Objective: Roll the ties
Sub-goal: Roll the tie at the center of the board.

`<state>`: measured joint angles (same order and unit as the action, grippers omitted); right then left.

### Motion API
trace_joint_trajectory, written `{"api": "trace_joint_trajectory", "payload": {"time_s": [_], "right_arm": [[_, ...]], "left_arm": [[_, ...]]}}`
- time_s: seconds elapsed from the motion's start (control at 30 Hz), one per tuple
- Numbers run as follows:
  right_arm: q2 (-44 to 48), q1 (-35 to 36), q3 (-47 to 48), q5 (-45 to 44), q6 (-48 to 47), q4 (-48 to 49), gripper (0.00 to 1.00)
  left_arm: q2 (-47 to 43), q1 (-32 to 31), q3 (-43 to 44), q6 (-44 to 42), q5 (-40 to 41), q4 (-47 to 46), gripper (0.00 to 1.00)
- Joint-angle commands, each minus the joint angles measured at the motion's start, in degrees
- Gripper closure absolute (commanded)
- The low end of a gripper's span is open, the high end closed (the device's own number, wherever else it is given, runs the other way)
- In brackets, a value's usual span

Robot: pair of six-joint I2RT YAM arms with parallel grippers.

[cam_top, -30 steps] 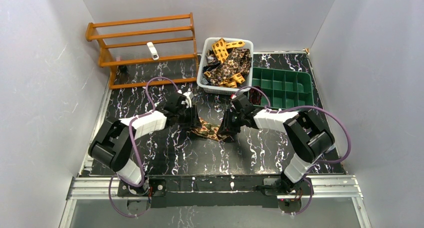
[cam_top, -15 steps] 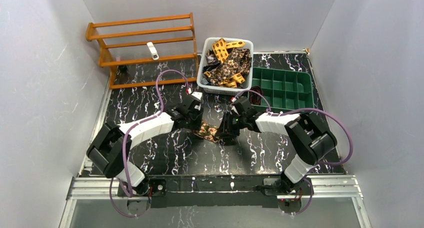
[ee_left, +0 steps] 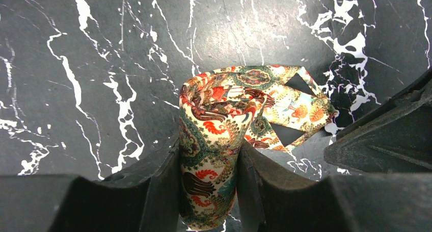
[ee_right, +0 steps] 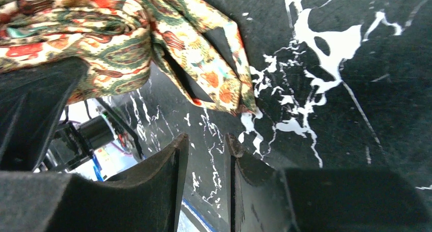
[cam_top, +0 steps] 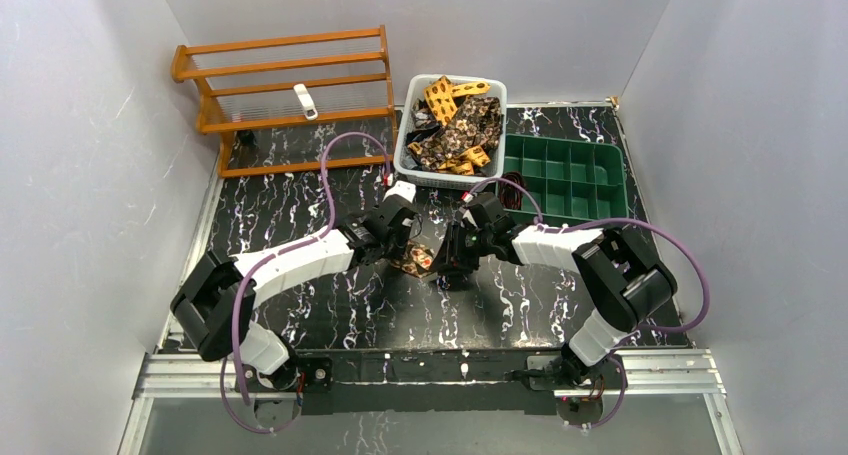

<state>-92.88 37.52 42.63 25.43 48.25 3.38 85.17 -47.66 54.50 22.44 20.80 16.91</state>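
One tie (cam_top: 419, 259), cream with red-orange and green paisley, lies partly coiled on the black marbled table between both arms. My left gripper (cam_top: 408, 243) is shut on it; in the left wrist view the tie (ee_left: 219, 114) stands as a loop pinched between my fingers (ee_left: 209, 150), its pointed end trailing to the right. My right gripper (cam_top: 447, 266) sits just right of it, jaws a narrow gap apart and empty (ee_right: 206, 145), the tie's end (ee_right: 127, 33) lying above and left of the fingertips. More ties (cam_top: 455, 123) are piled in a white basket (cam_top: 404, 165).
A green compartment tray (cam_top: 566, 175) stands right of the basket. A wooden rack (cam_top: 290, 80) with a white clip stands at the back left. Grey walls close in both sides. Purple cables loop over both arms.
My left gripper has risen a little with the tie in it, and the flat length of tie has shortened into a compact coil. The right gripper has barely moved.
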Motion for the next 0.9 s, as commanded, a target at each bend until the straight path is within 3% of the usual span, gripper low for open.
{"api": "trace_joint_trajectory", "payload": {"time_s": [0.0,0.17,0.4,0.57,0.87], "right_arm": [[3.6,0.19,0.21,-5.23,0.55,-1.03,0.6],[11.19,-0.15,-2.22,-15.41,2.18,-5.65,0.58],[20.09,-1.19,-3.72,-21.42,3.25,-8.62,0.56],[24.69,-1.74,-4.08,-28.67,4.92,-13.76,0.55],[30.12,-4.75,-8.14,-31.04,7.3,-14.55,0.56]], "left_arm": [[-0.61,-1.26,2.64,-0.24,6.74,1.8,0.65],[2.13,-3.55,3.98,-0.89,11.29,3.2,0.67],[6.89,-6.29,7.29,1.36,21.2,5.58,0.72],[10.63,-8.65,9.81,2.17,23.68,7.08,0.71],[17.27,-12.95,13.6,4.17,27.85,9.78,0.68]]}}
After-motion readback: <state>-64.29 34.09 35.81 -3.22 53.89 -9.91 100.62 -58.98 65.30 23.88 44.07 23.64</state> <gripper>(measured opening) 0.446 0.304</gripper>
